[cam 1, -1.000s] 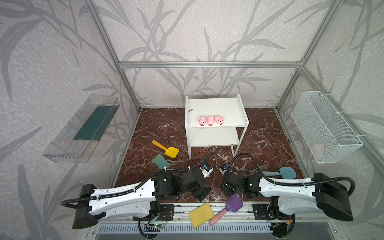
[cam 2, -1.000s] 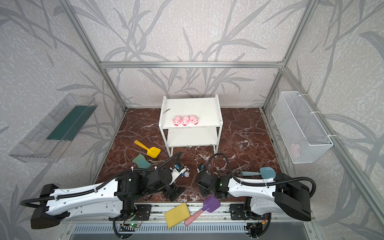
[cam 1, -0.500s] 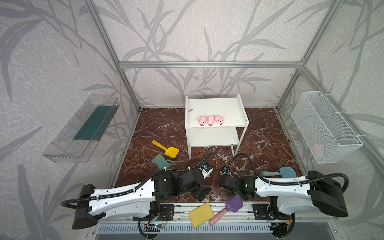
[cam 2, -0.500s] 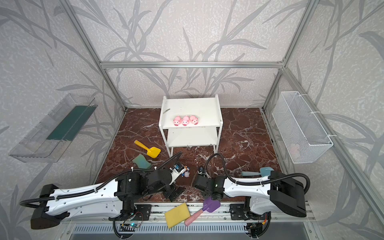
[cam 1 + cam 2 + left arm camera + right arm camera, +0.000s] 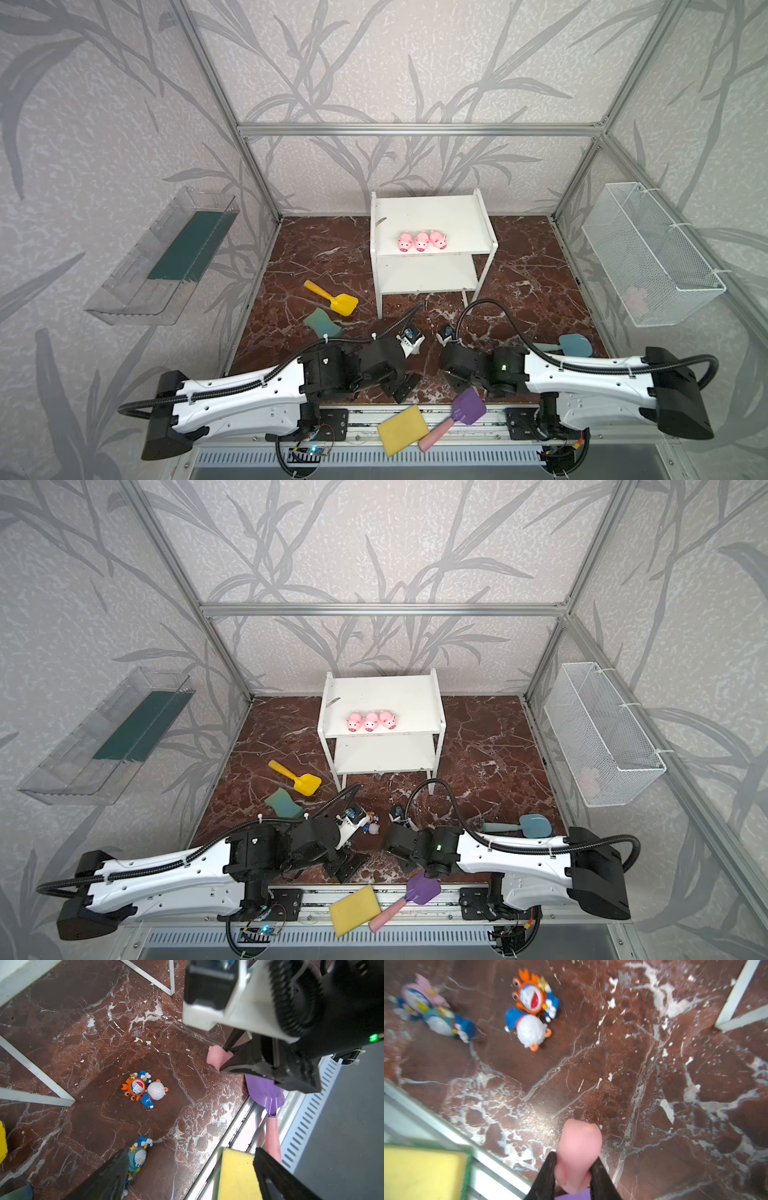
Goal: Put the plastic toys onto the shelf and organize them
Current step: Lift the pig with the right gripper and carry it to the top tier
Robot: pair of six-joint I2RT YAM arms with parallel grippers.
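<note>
The pig (image 5: 578,1147) is showing smooth pink plastic; the shelf (image 5: 428,212) is showing smooth, matt white boards. The worktop (image 5: 316,253) is shining like polished red-brown marble, veined white. The basket (image 5: 648,266) is showing fine white wire mesh, the tray (image 5: 137,291) clear plastic, the sponge (image 5: 401,430) a matt, porous yellow face, the frame (image 5: 415,129) brushed metal.

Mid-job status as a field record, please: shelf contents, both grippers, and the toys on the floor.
shelf: three pink pigs in a row on the top board
right gripper: shut on a fourth pig, close to the marble floor
left gripper: open, holding nothing, fingers well above the marble floor
loose toys: orange figurine and white-blue figurine touching; pink figurine beside the teal one
left to shelve: the held pig and four figurines
</note>
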